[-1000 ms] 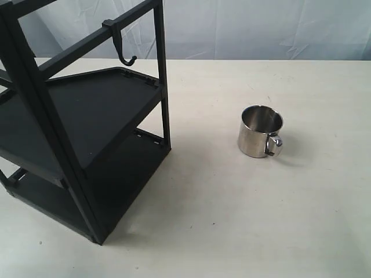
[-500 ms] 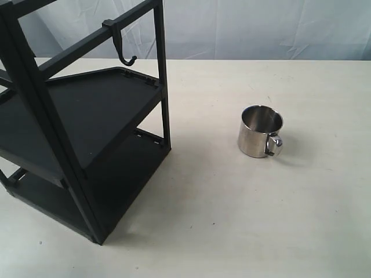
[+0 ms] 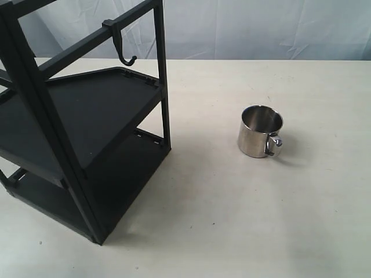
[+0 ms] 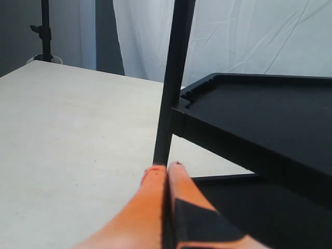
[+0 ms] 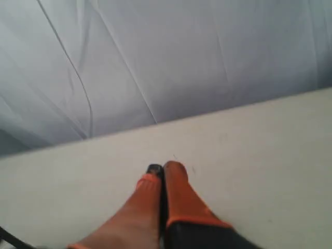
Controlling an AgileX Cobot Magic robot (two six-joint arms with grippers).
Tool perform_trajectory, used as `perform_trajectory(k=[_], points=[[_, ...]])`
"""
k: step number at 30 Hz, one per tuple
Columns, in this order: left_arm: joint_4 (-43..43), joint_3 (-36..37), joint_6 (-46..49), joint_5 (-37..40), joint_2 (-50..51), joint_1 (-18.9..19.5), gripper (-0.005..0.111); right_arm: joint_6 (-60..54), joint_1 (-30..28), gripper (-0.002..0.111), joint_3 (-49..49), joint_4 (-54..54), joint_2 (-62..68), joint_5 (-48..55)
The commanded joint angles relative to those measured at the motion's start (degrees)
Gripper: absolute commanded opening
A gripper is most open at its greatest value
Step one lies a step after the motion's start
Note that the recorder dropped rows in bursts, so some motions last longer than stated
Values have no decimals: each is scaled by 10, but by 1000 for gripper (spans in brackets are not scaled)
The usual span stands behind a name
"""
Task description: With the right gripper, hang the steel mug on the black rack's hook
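Note:
The steel mug (image 3: 259, 132) stands upright on the pale table, right of centre in the exterior view, its looped handle turned toward the front right. The black rack (image 3: 81, 121) fills the left side. The hook (image 3: 120, 45) hangs from an upper bar of the rack, empty. Neither arm shows in the exterior view. My right gripper (image 5: 164, 170) is shut with nothing in it, pointing over bare table toward a white curtain; the mug is out of its view. My left gripper (image 4: 167, 168) is shut and empty, close to a rack post (image 4: 172, 88).
The pale table (image 3: 232, 220) stretches in front of and to the right of the mug. A white curtain (image 3: 249, 29) hangs behind the table. A dark stand (image 4: 45, 31) is at the table's far edge in the left wrist view.

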Motion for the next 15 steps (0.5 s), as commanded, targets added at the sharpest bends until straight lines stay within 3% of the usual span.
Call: perform_trajectory(k=[1,5,7,11,15], points=[[-14,0,-1,-14,-3,-1,1,-3,-3,-1,-143,-101,212,145],[-15,0,-1,-14,-3,-1,1,-49,-2,4,-226,-114,368,188],[-15,0,-1,-14,-3,-1,1,-99,-2,16,-252,-98,432,196],[-15,0,-1,-14,-3,-1,1,-152,-2,53,-281,-56,523,198],[-15,0,-1,-14,-3,-1,1,-182,14,59,-297,-55,573,203]])
